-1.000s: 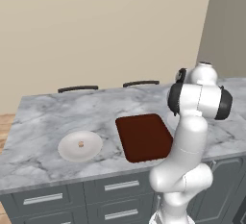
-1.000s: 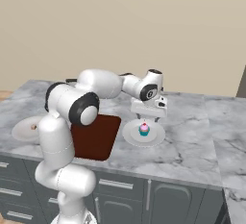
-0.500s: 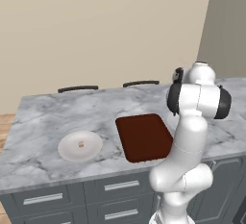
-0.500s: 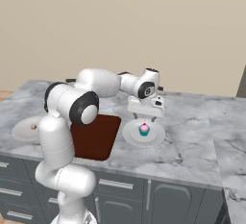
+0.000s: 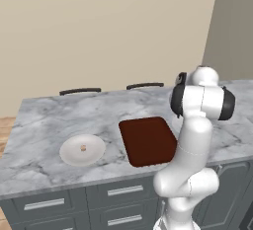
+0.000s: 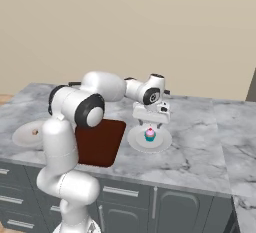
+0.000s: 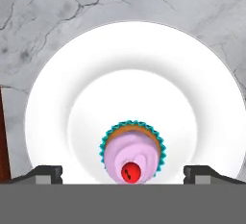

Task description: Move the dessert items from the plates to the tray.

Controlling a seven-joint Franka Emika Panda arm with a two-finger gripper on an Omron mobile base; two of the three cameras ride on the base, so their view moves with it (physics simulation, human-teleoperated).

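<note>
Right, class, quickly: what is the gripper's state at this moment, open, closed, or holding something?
Gripper: open, holding nothing, its finger tips wide apart on either side of the teal-wrapped, pink-frosted cupcake on the round white plate.

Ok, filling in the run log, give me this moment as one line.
gripper: open, above cupcake | cupcake: on right plate | morsel: on left plate | tray: no sweets

1. You had the tray (image 5: 147, 140) lying on the counter (image 5: 44, 120), near its front edge.
2. Left of the tray, apart from it, you had a plate (image 5: 82, 149) with a small morsel (image 5: 83, 148) on it.
3. Right of the tray, just beside it, a second plate (image 6: 150, 140) carried the cupcake (image 6: 149, 135).
4. Above that cupcake hung the gripper (image 6: 150, 122).
</note>
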